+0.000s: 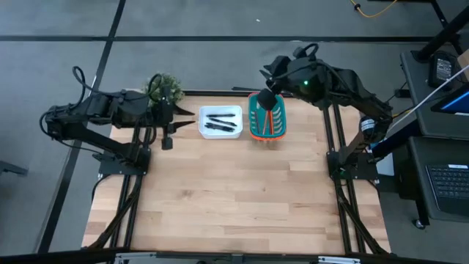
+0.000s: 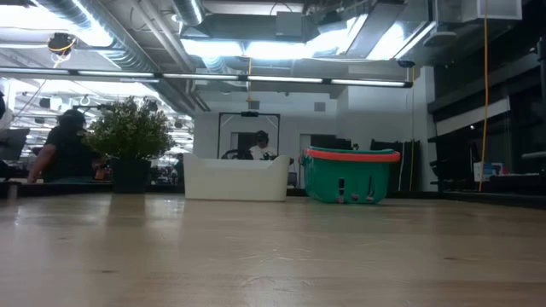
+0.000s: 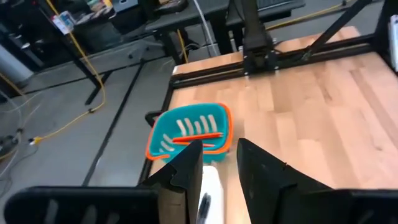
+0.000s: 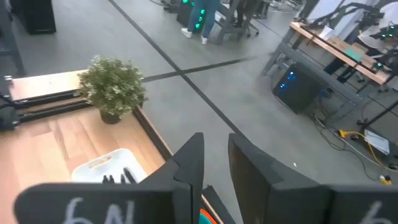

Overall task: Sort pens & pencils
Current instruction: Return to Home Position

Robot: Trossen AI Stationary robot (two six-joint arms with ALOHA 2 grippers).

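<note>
Several black pens (image 1: 220,121) lie in the white tray (image 1: 221,132) at the table's far side. To its right stands a teal basket with an orange rim (image 1: 254,121); red and orange pencils (image 1: 268,121) lie in it. My left gripper (image 1: 189,114) hangs open just left of the tray, raised above the table, with nothing between its fingers (image 3: 219,149). My right gripper (image 1: 265,101) hovers over the basket's far end. Its fingers (image 4: 216,140) stand a little apart and hold nothing. The low view shows no gripper.
A small potted plant (image 1: 165,88) stands at the table's far left corner, behind my left arm. The bare wooden tabletop (image 1: 234,191) stretches from the tray and basket to the near edge. Desks and people show in the room beyond.
</note>
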